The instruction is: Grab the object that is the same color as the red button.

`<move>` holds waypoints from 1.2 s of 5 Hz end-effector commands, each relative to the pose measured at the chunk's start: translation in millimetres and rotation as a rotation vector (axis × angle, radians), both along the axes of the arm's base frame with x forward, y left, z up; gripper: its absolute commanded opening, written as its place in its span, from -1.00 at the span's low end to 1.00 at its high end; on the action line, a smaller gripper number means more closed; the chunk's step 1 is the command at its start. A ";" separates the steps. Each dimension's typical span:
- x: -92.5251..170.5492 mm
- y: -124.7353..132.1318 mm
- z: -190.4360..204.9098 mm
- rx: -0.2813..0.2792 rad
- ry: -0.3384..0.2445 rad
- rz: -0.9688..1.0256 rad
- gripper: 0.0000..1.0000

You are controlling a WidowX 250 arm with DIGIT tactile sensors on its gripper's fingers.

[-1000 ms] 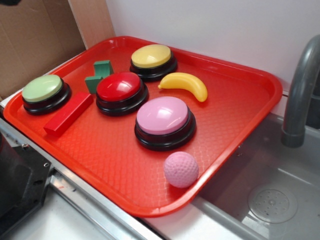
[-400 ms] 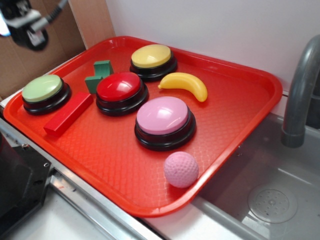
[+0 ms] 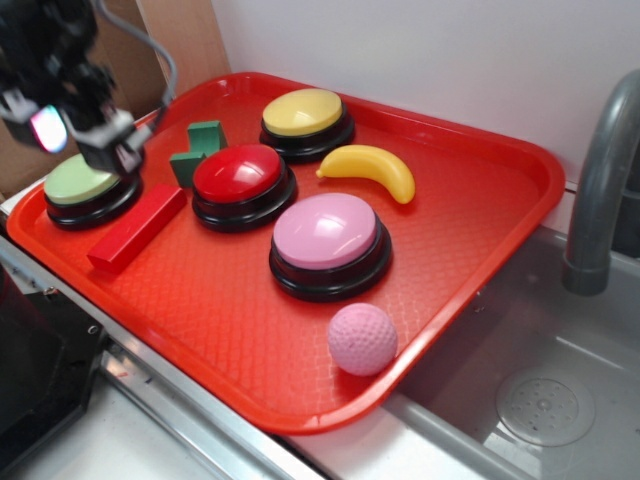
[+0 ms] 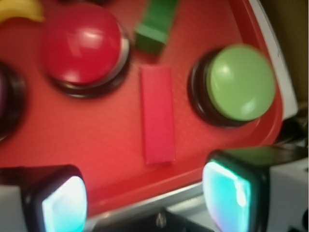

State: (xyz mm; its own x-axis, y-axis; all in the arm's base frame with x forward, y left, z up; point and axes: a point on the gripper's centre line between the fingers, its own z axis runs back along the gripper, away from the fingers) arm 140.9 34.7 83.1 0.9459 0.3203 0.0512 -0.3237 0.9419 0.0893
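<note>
The object, a long plain red block [image 3: 136, 228] [image 4: 157, 114], lies flat on the red tray [image 3: 480, 190] between the green button [image 3: 85, 180] [image 4: 240, 82] and the red button [image 3: 238, 173] [image 4: 83, 42]. My gripper [image 3: 100, 135] [image 4: 145, 200] hangs open at the tray's left end, above the green button. In the wrist view its two glowing pads [image 4: 227, 193] stand wide apart over the tray's near rim, with the block's end just ahead of the gap. Nothing is between them.
A green block [image 3: 197, 148] [image 4: 155, 23] lies behind the red button. A yellow button [image 3: 303, 112], a banana [image 3: 372, 170], a pink button [image 3: 326, 232] and a pink ball [image 3: 362, 339] share the tray. A grey faucet [image 3: 600, 180] and sink [image 3: 545, 400] are at the right.
My gripper has come into view from the upper left and moved down and right, from above the cardboard to over the green button. No object on the tray has moved.
</note>
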 end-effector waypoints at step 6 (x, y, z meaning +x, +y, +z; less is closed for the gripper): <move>7.5 20.3 -63.1 -0.055 -0.041 0.084 -1.00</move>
